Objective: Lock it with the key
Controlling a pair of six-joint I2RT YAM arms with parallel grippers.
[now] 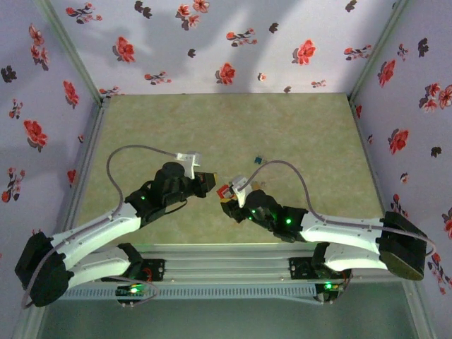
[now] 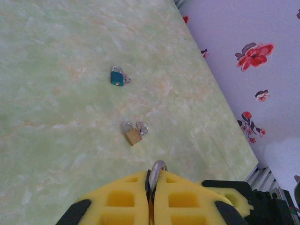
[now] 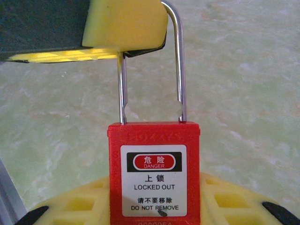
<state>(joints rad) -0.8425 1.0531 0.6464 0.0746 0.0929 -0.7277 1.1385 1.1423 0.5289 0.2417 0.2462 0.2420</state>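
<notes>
Near the middle of the table (image 1: 296, 134), a large padlock (image 3: 153, 173) is held by its body in the right gripper (image 1: 229, 198), its shackle clamped from the left by the left gripper (image 2: 152, 187). Beyond them, a nearer small padlock (image 2: 133, 135) and, behind it, a farther small padlock (image 2: 117, 77) are laid on the table.

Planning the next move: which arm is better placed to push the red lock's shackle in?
Left, likely: the left end effector pinches the shackle top, while the right end effector holds the lock body.
</notes>
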